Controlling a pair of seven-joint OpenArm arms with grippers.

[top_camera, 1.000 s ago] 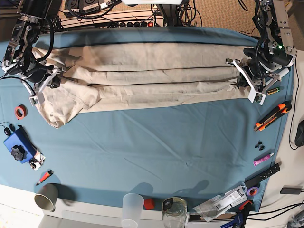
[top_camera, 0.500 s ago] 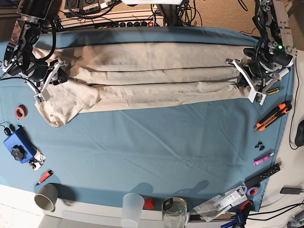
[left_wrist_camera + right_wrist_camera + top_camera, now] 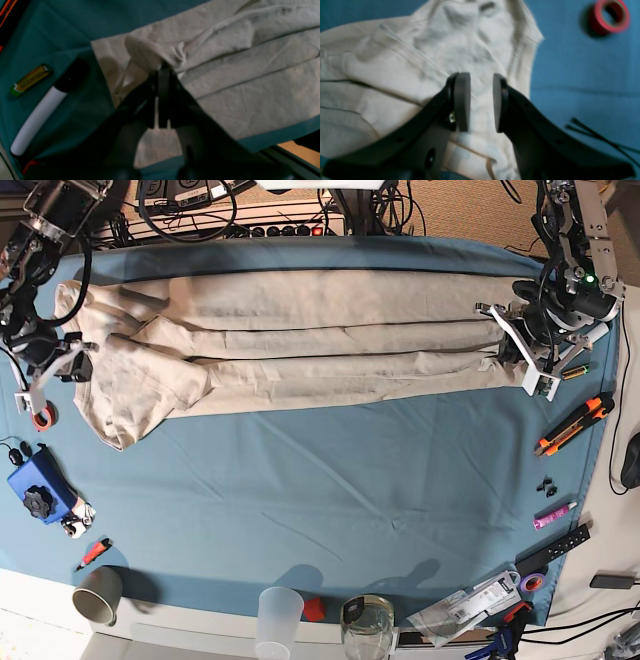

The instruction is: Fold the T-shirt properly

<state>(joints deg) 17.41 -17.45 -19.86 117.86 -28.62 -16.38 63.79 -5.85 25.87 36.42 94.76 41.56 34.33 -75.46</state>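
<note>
Soft, limp beige T-shirt (image 3: 300, 340) lies folded lengthwise across the teal worktop (image 3: 320, 480); left gripper (image 3: 161, 71) pinches its hem, right gripper (image 3: 481, 100) hovers, fingers parted; hems and corners likely offer the best hold.

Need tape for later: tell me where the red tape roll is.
In the base view the red tape roll lies on the teal tablecloth at the far left, under the right gripper, just left of the T-shirt.
</note>
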